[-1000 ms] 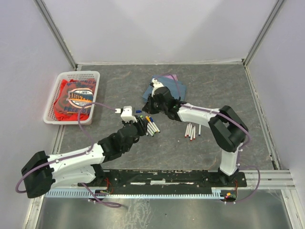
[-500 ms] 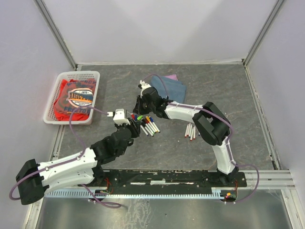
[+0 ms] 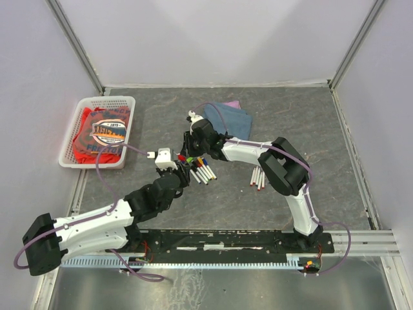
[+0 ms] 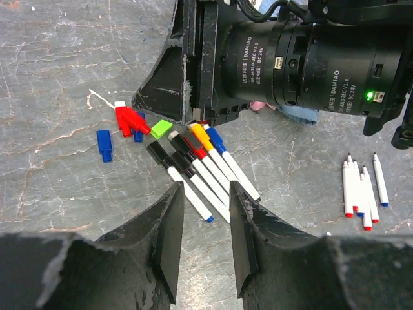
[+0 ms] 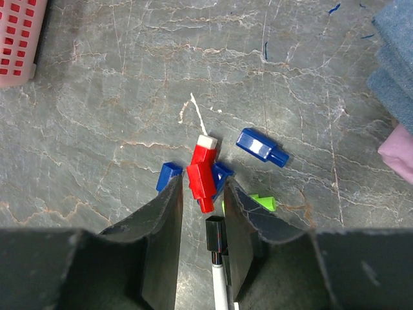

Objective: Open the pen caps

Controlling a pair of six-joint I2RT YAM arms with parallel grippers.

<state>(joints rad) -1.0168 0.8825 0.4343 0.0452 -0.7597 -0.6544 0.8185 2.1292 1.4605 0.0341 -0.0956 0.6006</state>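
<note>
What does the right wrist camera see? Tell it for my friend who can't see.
The right claw hangs open over a grey table, with a black-capped pen between its two fingers. Just ahead lie loose red caps, blue caps and a green cap.

loose caps (image 4: 131, 120), capped pens (image 4: 193, 168) just beside

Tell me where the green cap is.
Left wrist view, left of centre: the green cap lies on the table between the red caps and the black-capped end of the row of pens.
</note>
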